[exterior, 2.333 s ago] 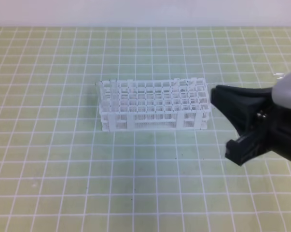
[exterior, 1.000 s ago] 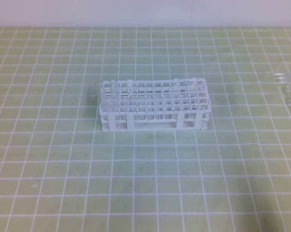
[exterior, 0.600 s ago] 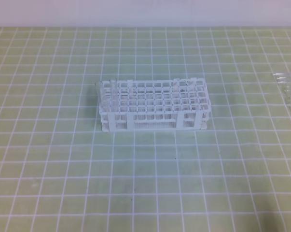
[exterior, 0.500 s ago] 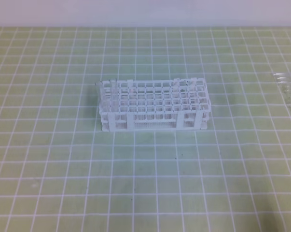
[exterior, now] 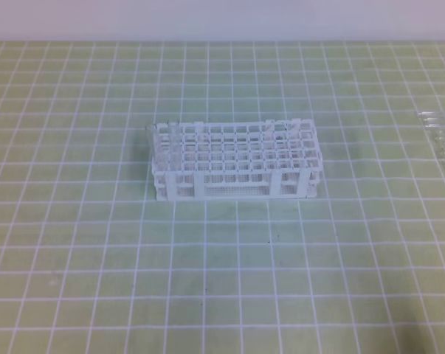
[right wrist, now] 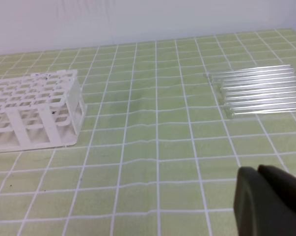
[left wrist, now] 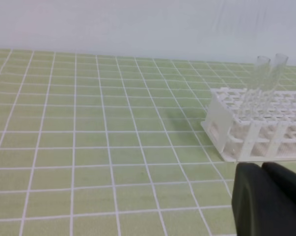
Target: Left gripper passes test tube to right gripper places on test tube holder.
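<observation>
Exterior high view: the test tube holder (exterior: 235,162) stands mid-table on the green gridded table (exterior: 222,280); no arm shows in this view.
Tubes already racked: two clear tubes (left wrist: 268,78) stand upright, side by side, in holes at the holder's left end.
Test tube to move: the spare test tubes (right wrist: 260,91) lie flat in a tight parallel row at the table's right side, well apart from the holder; which one counts as the test tube I cannot tell.
Left gripper (left wrist: 265,196): fingers pressed together, holding nothing, drawn back toward the near side, well away from the holder.
Right gripper (right wrist: 265,196): likewise closed and empty, drawn back toward the near side, well away from the lying tubes.
Weight and stiffness: thin glass, so probably very light and rigid, with no give under the fingers.
Surface: smooth and round, likely slippery; a tube may roll or skid when nudged, and disturb its neighbours.
Fragility: brittle; a hard squeeze or a knock against the lattice could crack it.
Where to hold: across the barrel, near the open rim, leaving the round bottom and most of the length free for the handover and for entering a hole.
Clearance: the tubes touch, so an end tube of the row looks easiest to reach.
</observation>
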Controlling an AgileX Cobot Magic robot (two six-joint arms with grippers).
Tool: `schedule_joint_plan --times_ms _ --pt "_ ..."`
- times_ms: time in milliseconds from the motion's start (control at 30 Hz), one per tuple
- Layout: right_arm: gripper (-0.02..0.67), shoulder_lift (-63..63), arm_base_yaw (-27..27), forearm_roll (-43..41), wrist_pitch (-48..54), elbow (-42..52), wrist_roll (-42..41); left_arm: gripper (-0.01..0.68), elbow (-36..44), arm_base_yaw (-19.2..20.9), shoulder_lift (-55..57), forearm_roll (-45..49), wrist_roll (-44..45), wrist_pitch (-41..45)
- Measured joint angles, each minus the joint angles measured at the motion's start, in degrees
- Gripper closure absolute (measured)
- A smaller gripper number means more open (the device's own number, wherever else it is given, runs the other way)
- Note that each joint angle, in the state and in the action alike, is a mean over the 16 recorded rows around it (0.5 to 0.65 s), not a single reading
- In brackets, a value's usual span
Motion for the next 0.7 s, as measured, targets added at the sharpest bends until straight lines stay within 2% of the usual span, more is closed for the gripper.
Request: schedule_joint_plan --times_ms 167,567,700 --pt "0.664 0.03 0.00 0.27 0.00 0.00 0.00 0.672 -0.02 2.09 -1.13 -0.38 -0.34 -0.40" --pt "0.664 0.13 0.00 0.43 0.00 0.00 0.05 0.672 -0.01 14.10 -5.41 -1.98 -2.72 -5.70" --pt "0.664 0.13 0.00 0.44 0.00 0.00 0.08 0.672 -0.01 16.38 -5.80 -2.03 -3.17 -7.18"
